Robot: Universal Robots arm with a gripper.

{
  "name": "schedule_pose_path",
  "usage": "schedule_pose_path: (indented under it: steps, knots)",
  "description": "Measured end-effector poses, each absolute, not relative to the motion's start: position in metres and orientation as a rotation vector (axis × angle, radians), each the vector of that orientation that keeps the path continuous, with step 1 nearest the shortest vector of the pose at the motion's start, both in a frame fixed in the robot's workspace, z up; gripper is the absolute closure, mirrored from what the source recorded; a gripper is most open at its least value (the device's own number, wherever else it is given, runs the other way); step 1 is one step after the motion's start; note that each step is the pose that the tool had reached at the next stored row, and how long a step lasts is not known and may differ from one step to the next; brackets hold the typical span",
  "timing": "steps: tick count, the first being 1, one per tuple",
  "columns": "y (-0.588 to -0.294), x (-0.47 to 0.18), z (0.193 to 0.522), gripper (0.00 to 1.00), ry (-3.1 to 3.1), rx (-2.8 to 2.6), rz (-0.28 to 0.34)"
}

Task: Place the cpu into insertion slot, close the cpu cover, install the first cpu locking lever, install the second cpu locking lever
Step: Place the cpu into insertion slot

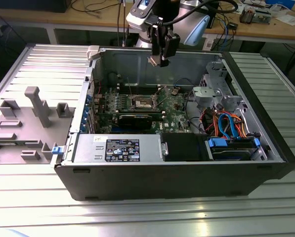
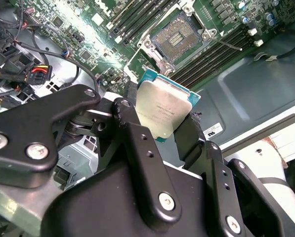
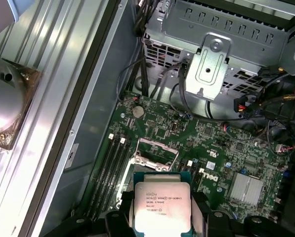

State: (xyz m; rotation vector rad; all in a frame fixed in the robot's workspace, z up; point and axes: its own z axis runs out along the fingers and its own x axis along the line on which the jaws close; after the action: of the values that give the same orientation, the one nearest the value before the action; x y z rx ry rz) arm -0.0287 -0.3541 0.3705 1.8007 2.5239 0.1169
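The computer case [image 1: 162, 182] lies on its side on the ribbed metal table [image 1: 137, 217], its upper face fully open. The gripper [image 1: 158, 58] hangs in free air at the case's open top, just inside the far wall. Its fingers [image 2: 132, 131] are closed on two opposite edges of the cpu [image 2: 163, 109], whose silver top shows in both wrist views, held well above the case floor. Inside the case, the insertion slot [image 1: 143, 102] sits on the green motherboard [image 1: 174, 116] toward the far wall, its dark centre bare, with long memory slots [image 2: 221, 49] running just beside it. A power supply [image 1: 117, 148] lies along the case's near wall. A metal drive cage [image 1: 214, 84] and a bundle of blue and orange cables [image 1: 226, 123] crowd the case's end at the exterior view's right.
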Motion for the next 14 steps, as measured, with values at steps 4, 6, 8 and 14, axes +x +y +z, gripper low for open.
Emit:
schedule_pose_path:
  steps: [4, 6, 8, 14]
  knots:
    - [-0.3541, -0.0287, 0.3704, 0.45, 2.488, 1.847, 0.116]
    - [-0.3541, -0.0287, 0.3704, 0.45, 2.469, 1.871, 0.115]
    - [-0.3541, -0.0286, 0.3703, 0.45, 2.454, 1.89, 0.114]
    - [-0.3541, -0.0287, 0.3701, 0.45, 2.41, 1.944, 0.113]
